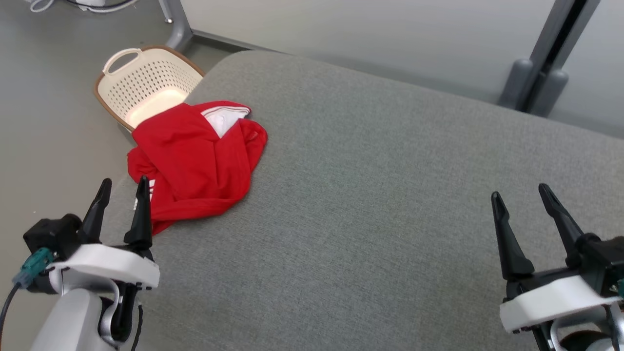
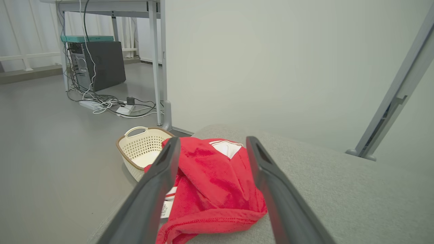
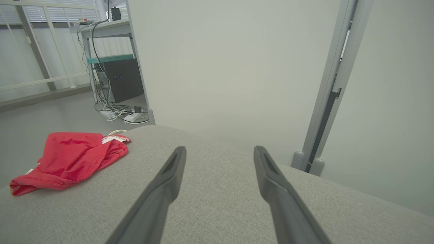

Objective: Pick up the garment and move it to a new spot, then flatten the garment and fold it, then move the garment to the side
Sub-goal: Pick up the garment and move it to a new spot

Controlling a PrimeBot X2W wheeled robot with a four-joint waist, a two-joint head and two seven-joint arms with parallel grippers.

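Observation:
A crumpled red garment (image 1: pixel 195 161) with a white inner patch lies at the left edge of the grey padded table (image 1: pixel 390 195), partly hanging over that edge. My left gripper (image 1: pixel 124 184) stands open just short of its near left corner, fingers pointing at it. In the left wrist view the garment (image 2: pixel 213 183) shows between the spread fingers of the left gripper (image 2: pixel 212 144), not touched. My right gripper (image 1: pixel 519 191) is open over the bare right side of the table, empty; its wrist view has the right gripper (image 3: pixel 219 149) above grey cloth and the garment (image 3: pixel 71 159) far left.
A cream perforated laundry basket (image 1: pixel 146 83) stands on the floor beside the table's left edge, just behind the garment. A grey partition wall (image 1: pixel 365 29) with metal posts (image 1: pixel 546 53) runs behind the table. A desk with a computer tower (image 2: pixel 98 64) and cables lies further off.

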